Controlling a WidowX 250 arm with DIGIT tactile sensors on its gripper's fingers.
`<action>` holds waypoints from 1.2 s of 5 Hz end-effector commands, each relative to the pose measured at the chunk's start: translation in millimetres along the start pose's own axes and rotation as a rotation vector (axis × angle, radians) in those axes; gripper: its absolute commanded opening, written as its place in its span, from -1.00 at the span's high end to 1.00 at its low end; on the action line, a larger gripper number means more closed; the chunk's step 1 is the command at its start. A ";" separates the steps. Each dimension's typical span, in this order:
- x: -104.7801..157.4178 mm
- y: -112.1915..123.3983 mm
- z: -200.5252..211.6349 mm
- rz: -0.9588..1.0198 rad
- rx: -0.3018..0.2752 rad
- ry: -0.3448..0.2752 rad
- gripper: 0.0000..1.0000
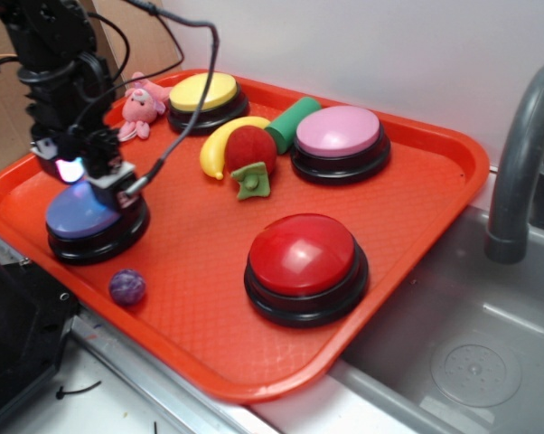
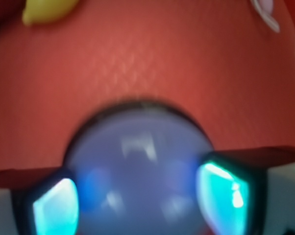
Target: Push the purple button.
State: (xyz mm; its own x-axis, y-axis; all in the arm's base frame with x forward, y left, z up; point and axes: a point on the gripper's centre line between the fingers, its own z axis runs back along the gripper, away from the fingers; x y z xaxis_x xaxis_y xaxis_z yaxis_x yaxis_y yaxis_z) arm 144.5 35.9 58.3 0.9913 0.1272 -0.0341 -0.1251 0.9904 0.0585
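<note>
We see the purple button [image 1: 80, 213] at the tray's [image 1: 408, 235] near-left corner, just behind a small ball [image 1: 126, 287]. Our gripper [image 2: 137, 196] sits on its dome, the 2 fingers [image 2: 221, 193] spread apart, grasping nothing.

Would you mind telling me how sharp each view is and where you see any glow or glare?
Exterior view: mostly sharp, soft highlight on the red button, a bluish glow at the pincer over the purple button. Wrist view: blurred throughout; the purple button shows pale reflections, and the fingertips glow cyan.
</note>
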 end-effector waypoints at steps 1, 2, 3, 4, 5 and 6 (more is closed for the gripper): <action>0.5 15.0 48.7 0.066 -0.032 -0.074 -1.00; -1.5 18.8 57.0 0.078 -0.044 -0.078 -1.00; -3.9 23.5 66.3 0.095 -0.051 -0.082 -1.00; -6.3 28.3 75.4 0.115 -0.050 -0.083 -1.00; -7.3 28.6 84.4 0.120 -0.041 -0.093 -1.00; -6.4 29.5 92.9 0.111 -0.034 -0.100 -1.00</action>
State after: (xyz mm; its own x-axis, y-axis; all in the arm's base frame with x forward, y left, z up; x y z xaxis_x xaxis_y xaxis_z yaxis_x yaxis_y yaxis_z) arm 134.1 54.9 142.5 0.9712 0.2366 0.0291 -0.2371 0.9714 0.0132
